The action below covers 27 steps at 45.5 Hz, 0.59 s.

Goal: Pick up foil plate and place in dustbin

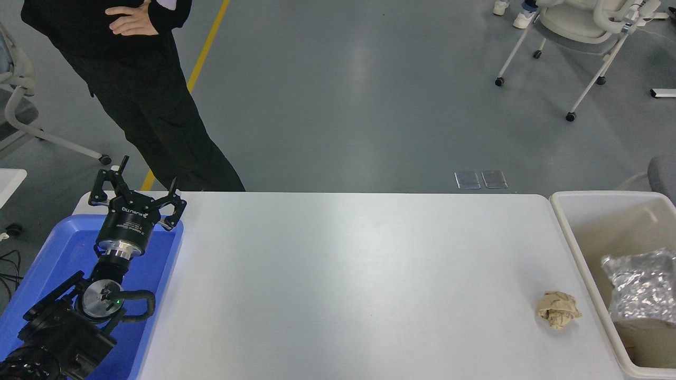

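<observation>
The shiny, wrinkled foil plate (641, 287) is falling into the beige dustbin (578, 258) at the table's right end, with no gripper touching it. My right arm and gripper are out of view. My left gripper (138, 184) is parked open over the far end of the blue tray at the lower left, holding nothing.
A blue plastic tray (63, 248) sits under the left arm. A small tan paper wad (558, 310) lies on the white table (343, 285) close to the bin. A person in black (132, 89) stands at the far left side. A wheeled chair (581, 31) stands far right.
</observation>
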Motion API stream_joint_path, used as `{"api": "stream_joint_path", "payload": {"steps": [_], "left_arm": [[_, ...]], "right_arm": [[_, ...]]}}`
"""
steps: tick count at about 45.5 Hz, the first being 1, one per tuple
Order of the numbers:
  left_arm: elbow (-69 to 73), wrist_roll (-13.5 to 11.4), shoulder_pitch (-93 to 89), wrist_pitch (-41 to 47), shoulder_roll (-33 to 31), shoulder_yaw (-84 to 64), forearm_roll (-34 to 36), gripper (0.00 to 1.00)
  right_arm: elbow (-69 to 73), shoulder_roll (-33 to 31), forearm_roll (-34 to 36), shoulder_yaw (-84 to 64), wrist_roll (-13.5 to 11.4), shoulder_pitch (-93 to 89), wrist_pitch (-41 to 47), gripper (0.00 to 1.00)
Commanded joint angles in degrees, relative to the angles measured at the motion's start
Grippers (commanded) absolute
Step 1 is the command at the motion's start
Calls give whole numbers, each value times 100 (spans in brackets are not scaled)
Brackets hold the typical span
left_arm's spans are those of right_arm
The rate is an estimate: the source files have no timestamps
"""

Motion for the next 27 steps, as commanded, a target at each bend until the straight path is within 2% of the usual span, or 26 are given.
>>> {"api": "stream_joint_path", "payload": {"steps": [1, 11, 19, 24, 27], "left_arm": [[-2, 0, 0, 0, 0, 0, 0, 100], [-2, 0, 0, 0, 0, 0, 0, 100], [-2, 0, 0, 0, 0, 0, 0, 100], [-2, 9, 0, 0, 0, 0, 0, 100], [-2, 9, 0, 0, 0, 0, 0, 100]], "right_arm": [[172, -43, -14, -12, 0, 34, -104, 63], [576, -95, -41, -47, 0, 253, -95, 63], [2043, -622, -85, -249, -9, 1228, -60, 63], [2747, -746, -58, -916, 0, 1922, -60, 63], [3229, -772, -23, -1452, 0, 2537, -51, 68]]}}
